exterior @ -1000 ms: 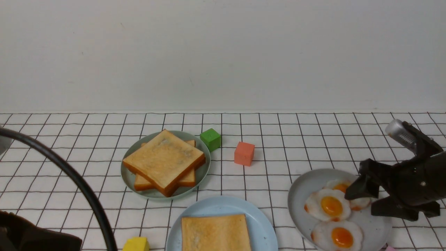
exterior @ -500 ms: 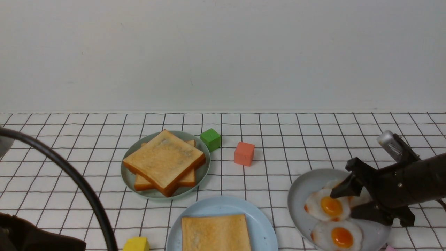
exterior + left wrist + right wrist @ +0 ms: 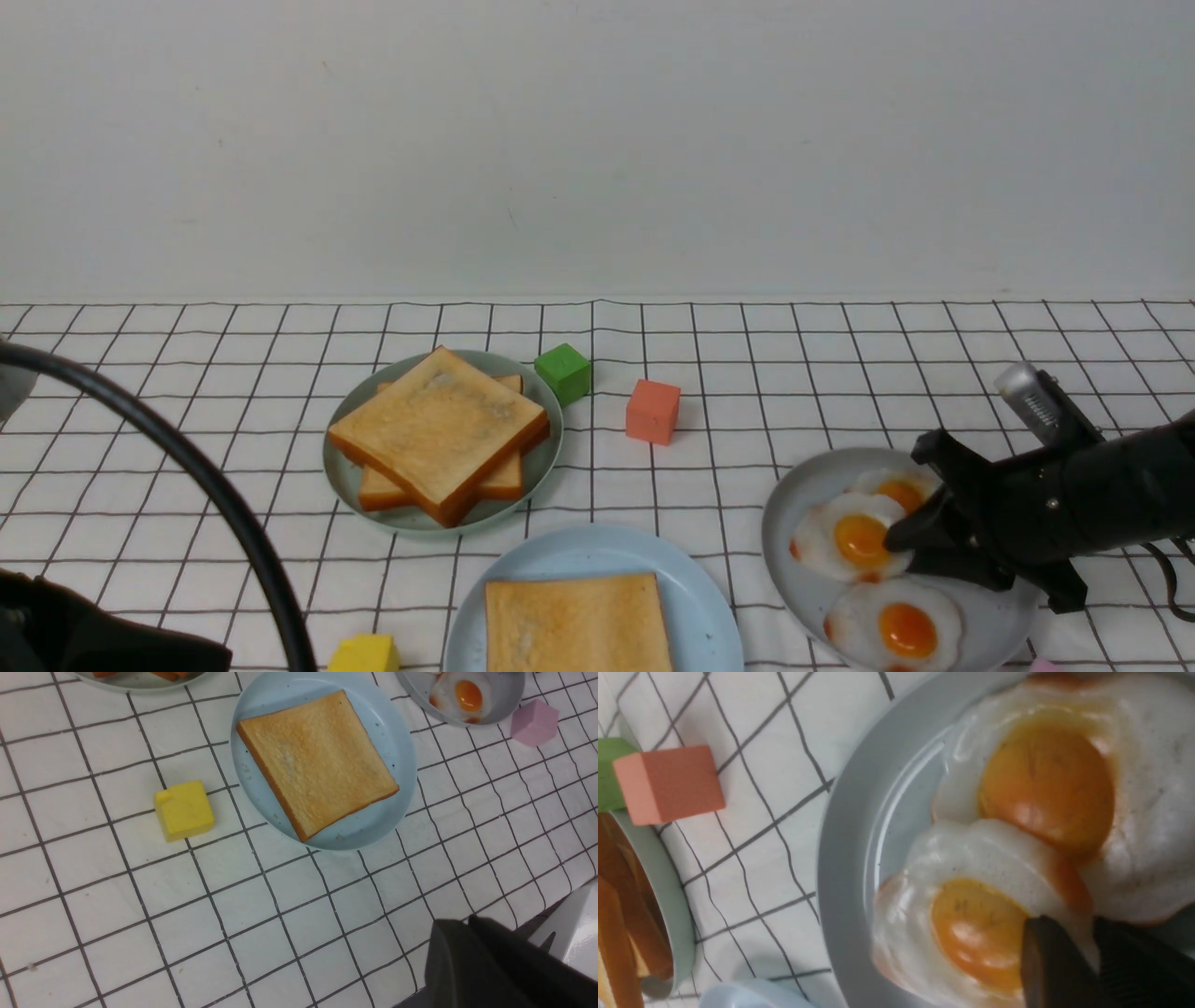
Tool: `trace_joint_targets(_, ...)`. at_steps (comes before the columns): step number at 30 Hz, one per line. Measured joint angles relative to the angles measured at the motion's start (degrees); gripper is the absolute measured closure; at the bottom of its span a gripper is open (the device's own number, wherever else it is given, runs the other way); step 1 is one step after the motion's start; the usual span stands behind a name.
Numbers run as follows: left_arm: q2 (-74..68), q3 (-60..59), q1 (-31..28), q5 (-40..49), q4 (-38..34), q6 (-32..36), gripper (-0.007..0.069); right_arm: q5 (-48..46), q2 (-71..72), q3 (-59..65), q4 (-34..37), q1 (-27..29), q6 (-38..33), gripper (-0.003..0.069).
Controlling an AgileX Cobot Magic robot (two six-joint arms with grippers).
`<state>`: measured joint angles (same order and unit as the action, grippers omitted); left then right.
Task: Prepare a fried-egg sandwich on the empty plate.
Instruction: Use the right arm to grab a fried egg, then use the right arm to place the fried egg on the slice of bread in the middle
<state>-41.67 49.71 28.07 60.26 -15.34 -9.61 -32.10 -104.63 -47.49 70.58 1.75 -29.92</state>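
Left gripper (image 3: 460, 927) nearest, jaws pressed together. Yellow cube (image 3: 364, 653) beside pale blue plate (image 3: 523, 583), one toast slice (image 3: 577, 623) flat on it. Rightward, grey plate (image 3: 801, 499), three eggs (image 3: 892, 627); right gripper (image 3: 904, 551) apparently pinching rim of middle fried egg (image 3: 854, 541). Farther back: green plate (image 3: 341, 476) with toast stack (image 3: 439, 429), orange cube (image 3: 653, 411), green cube (image 3: 563, 372)

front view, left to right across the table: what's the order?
Sage-green plate of toast → green cube → salmon cube → grey plate of fried eggs. Blue plate and yellow cube left out: they overlap the others.
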Motion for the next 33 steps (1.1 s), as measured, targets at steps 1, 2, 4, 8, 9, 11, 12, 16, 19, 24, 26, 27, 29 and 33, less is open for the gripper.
trace_joint_targets(1, 0.0, 0.0, 0.0, 0.0, 0.0, 0.0, 0.0585, -0.5, 0.0, 0.0, 0.0, 0.0, 0.0, 0.0587)
trace_joint_targets(2, 0.0, 0.0, 0.0, 0.0, 0.0, 0.0, 0.0585, -0.5, 0.0, 0.0, 0.1, 0.0, 0.0, 0.0602)
trace_joint_targets(4, 0.0, 0.0, 0.0, 0.1, 0.0, 0.0, 0.0585, -0.7, 0.0, 0.0, 0.2, 0.0, 0.0, 0.0594)
trace_joint_targets(8, 0.0, 0.0, 0.0, 0.1, 0.0, 0.0, 0.0585, -1.0, 0.1, 0.0, 0.2, 0.0, 0.0, 0.0593)
trace_joint_targets(9, 0.0, 0.0, 0.0, 0.1, 0.0, 0.0, 0.0583, -1.0, 0.2, 0.0, 0.2, 0.0, 0.0, 0.0593)
trace_joint_targets(11, 0.0, 0.0, 0.0, 0.1, 0.0, 0.0, 0.0582, -1.4, 1.4, 0.0, 0.2, 0.0, 0.0, 0.0593)
trace_joint_targets(12, 0.0, 0.0, 0.0, 0.1, 0.0, 0.0, 0.0582, -1.6, 2.1, 0.0, 0.2, 0.0, 0.0, 0.0593)
trace_joint_targets(16, 0.0, 0.0, 0.0, 0.2, 0.1, 0.0, 0.0576, -2.9, 7.7, 0.1, 0.2, 0.0, -0.6, 0.0593)
trace_joint_targets(19, 0.0, 0.0, 0.0, 0.2, 0.6, 0.0, 0.0574, -6.4, 11.9, 0.1, 1.2, -0.3, -2.2, 0.0594)
trace_joint_targets(24, 0.0, 0.0, 0.0, -1.1, 2.5, 0.0, 0.0567, -14.7, 15.7, 0.1, 4.4, -7.0, -7.9, 0.0594)
trace_joint_targets(26, 0.0, 0.0, 0.0, -1.8, 2.7, 0.0, 0.0568, -15.6, 15.5, 0.1, 5.6, -11.2, -9.2, 0.0594)
trace_joint_targets(27, 0.0, 0.0, 0.0, -2.2, 2.8, 0.0, 0.0568, -15.5, 15.2, 0.1, 6.5, -14.1, -10.0, 0.0594)
trace_joint_targets(29, 0.0, 0.0, 0.0, -2.4, 2.8, 0.0, 0.0566, -14.9, 14.7, 0.1, 8.5, -18.2, -11.1, 0.0594)
trace_joint_targets(33, 0.0, 0.0, 0.0, -2.5, 3.0, 0.0, 0.0561, -8.7, 11.6, 0.1, 14.8, -28.2, -15.4, 0.0594)
